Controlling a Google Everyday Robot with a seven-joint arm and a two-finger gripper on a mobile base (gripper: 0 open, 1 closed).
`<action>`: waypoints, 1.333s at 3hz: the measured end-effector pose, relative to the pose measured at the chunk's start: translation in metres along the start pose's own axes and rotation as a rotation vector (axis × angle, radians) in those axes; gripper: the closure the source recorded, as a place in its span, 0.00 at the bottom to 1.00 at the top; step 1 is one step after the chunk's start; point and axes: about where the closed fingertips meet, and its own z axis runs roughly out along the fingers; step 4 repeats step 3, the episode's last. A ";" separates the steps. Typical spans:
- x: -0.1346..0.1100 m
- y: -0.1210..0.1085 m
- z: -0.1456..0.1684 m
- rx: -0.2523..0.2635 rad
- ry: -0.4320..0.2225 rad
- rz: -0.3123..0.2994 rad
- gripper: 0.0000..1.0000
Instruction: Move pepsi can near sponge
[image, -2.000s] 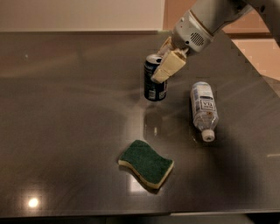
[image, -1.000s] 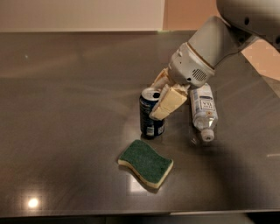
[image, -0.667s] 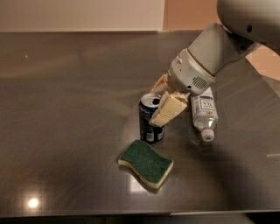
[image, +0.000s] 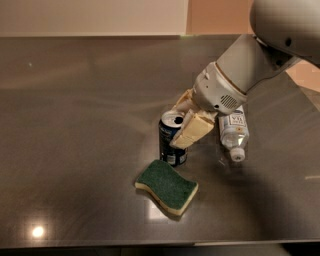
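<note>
Claw (image: 176, 126) is clamped around the upright pepsi can (image: 168, 146), which stands just behind the sponge (image: 167, 186).

Gripper (image: 176, 126) at table (image: 75, 125) centre, clamped across pepsi can (image: 169, 139). Near finger (image: 192, 131) covers can's right side; far finger mostly hidden. Wrist hides plastic bottle's (image: 234, 131) base end. Label print unreadable. Arm (image: 280, 30) cut off top right.

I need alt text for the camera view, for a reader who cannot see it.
The robot's tool grips an upright pepsi can on a dark table, just behind a green sponge. A clear bottle lies to the right.
</note>
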 end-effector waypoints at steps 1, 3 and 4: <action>-0.002 0.001 0.000 0.001 0.001 -0.003 0.12; -0.003 0.001 0.001 0.002 0.002 -0.006 0.00; -0.003 0.001 0.001 0.002 0.002 -0.006 0.00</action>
